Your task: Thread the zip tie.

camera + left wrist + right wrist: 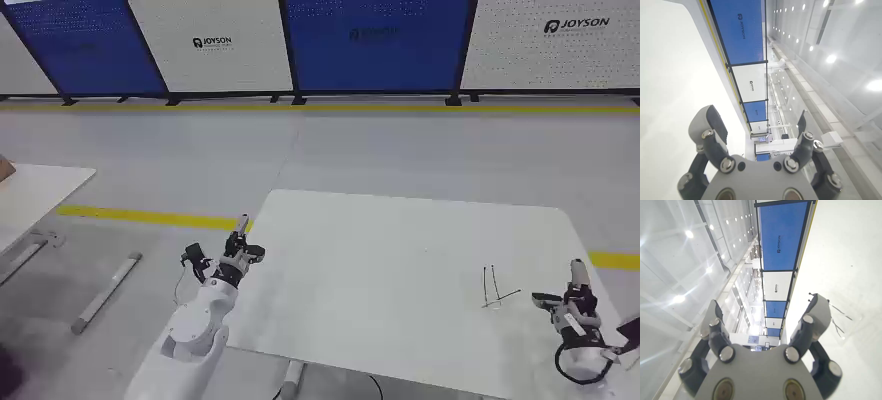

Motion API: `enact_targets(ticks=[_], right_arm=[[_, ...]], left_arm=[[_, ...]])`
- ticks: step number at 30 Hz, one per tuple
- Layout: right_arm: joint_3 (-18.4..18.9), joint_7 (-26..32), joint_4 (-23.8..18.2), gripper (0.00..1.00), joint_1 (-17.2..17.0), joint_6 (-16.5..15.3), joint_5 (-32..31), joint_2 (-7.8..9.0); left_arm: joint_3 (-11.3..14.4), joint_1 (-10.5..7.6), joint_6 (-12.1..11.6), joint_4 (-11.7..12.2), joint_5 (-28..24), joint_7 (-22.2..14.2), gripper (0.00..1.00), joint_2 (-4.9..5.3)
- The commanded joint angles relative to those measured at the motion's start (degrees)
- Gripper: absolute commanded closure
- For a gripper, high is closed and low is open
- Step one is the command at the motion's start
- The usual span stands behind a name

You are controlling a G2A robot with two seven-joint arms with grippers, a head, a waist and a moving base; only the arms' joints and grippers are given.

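Observation:
Thin dark zip ties (493, 286) lie crossed on the white table (400, 270) near its right side. In the right wrist view the zip ties (838, 321) show beside one finger (819, 311). My right gripper (575, 285) hovers above the table's right edge, a short way right of the ties, open and holding nothing; its own view shows the right gripper (764, 306) pointing out into the hall. My left gripper (241, 235) hovers above the table's left edge, far from the ties, and the left gripper (761, 117) is open and empty.
Blue and white partition panels (330, 45) stand along the far side behind a yellow floor line (150, 216). Another white table (35, 195) stands at the left. A grey bar (105, 292) lies on the floor.

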Motion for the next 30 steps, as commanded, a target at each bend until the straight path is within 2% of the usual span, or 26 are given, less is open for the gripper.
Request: enact_targets(ticks=[1, 2, 3, 4, 5, 6, 7, 9, 10, 11, 12, 13, 14, 18, 23, 25, 27, 30], right_arm=[[0.0, 0.0, 0.0, 0.22, 0.0, 0.0, 0.0, 0.0], [0.0, 0.0, 0.0, 0.0, 0.0, 0.0, 0.0, 0.0], [0.0, 0.0, 0.0, 0.22, 0.0, 0.0, 0.0, 0.0], [0.0, 0.0, 0.0, 0.22, 0.0, 0.0, 0.0, 0.0], [0.0, 0.0, 0.0, 0.0, 0.0, 0.0, 0.0, 0.0], [0.0, 0.0, 0.0, 0.22, 0.0, 0.0, 0.0, 0.0], [0.0, 0.0, 0.0, 0.22, 0.0, 0.0, 0.0, 0.0], [0.0, 0.0, 0.0, 0.22, 0.0, 0.0, 0.0, 0.0], [0.0, 0.0, 0.0, 0.22, 0.0, 0.0, 0.0, 0.0], [0.0, 0.0, 0.0, 0.22, 0.0, 0.0, 0.0, 0.0], [0.0, 0.0, 0.0, 0.0, 0.0, 0.0, 0.0, 0.0], [0.0, 0.0, 0.0, 0.22, 0.0, 0.0, 0.0, 0.0], [0.0, 0.0, 0.0, 0.0, 0.0, 0.0, 0.0, 0.0], [0.79, 1.53, -0.06, 0.0, -0.33, -0.42, -0.23, 0.0], [5.16, 9.83, -0.44, 0.0, -0.88, -0.12, -2.62, 0.74], [7.3, 16.97, -1.02, 0.0, -0.74, 0.84, -4.88, 1.38], [9.56, 22.66, -1.91, 0.0, 0.06, 3.19, -7.95, 2.08], [10.41, 31.46, -3.52, 0.0, 1.03, 4.86, -11.45, 2.86]], left_arm=[[0.0, 0.0, 0.0, 0.0, 0.0, 0.0, 0.22, 0.0], [0.0, 0.0, 0.0, 0.0, 0.0, 0.0, 0.22, 0.0], [0.0, 0.0, 0.0, 0.0, 0.0, 0.0, 0.22, 0.0], [0.0, 0.0, 0.0, 0.0, 0.0, 0.0, 0.22, 0.0], [0.0, 0.0, 0.0, 0.0, 0.0, 0.0, 0.0, 0.0], [0.0, 0.0, 0.0, 0.0, 0.0, 0.0, 0.0, 0.0], [0.0, 0.0, 0.0, 0.0, 0.0, 0.0, 0.22, 0.0], [0.0, 0.0, 0.0, 0.0, 0.0, 0.0, 0.22, 0.0], [0.0, 0.0, 0.0, 0.0, 0.0, 0.0, 0.0, 0.0], [0.0, 0.0, 0.0, 0.0, 0.0, 0.0, 0.22, 0.0], [0.0, 0.0, 0.0, 0.0, 0.0, 0.0, 0.0, 0.0], [0.0, 0.0, 0.0, 0.0, 0.0, 0.0, 0.22, 0.0], [0.0, 0.0, 0.0, 0.0, 0.0, 0.0, 0.0, 0.0], [0.0, 0.0, 0.0, 0.0, 0.0, 0.0, 0.0, 0.0], [0.0, 0.0, 0.0, 0.0, 0.0, 0.0, 0.0, 0.0], [0.0, 0.0, 0.0, 0.0, 0.0, 0.0, 0.0, 0.0], [0.0, 0.0, 0.0, 0.0, 0.0, 0.0, 0.0, 0.0], [0.0, 0.0, 0.0, 0.0, 0.0, 0.0, 0.0, 0.0]])
